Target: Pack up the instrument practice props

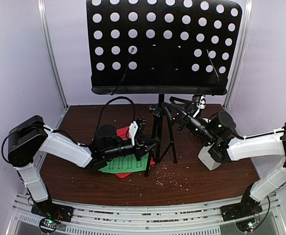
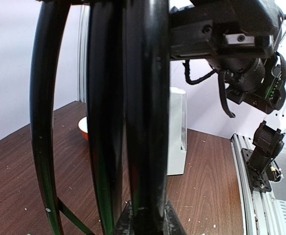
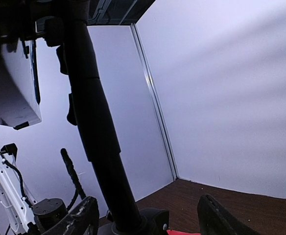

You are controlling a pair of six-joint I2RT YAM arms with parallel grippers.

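Note:
The black perforated music stand (image 1: 162, 44) stands at the table's middle on its pole and tripod legs (image 1: 158, 142). My left gripper (image 1: 145, 142) is shut on the nearest of the legs, which fill the left wrist view (image 2: 143, 122) spread apart. My right gripper (image 1: 168, 108) is open around the pole (image 3: 96, 127), which stands nearer its left finger (image 3: 82, 218). The green and red music sheets (image 1: 128, 165) lie flat under my left arm. The white metronome (image 2: 177, 132) stands behind the legs; in the top view a white block (image 1: 209, 159) by my right arm looks like it.
A small orange-and-white bowl (image 2: 83, 128) sits on the table behind the legs. Pale crumbs (image 1: 170, 178) are scattered over the brown tabletop. White walls with metal corner posts (image 1: 52, 54) close in the back and sides. A rail (image 2: 260, 205) runs along the near edge.

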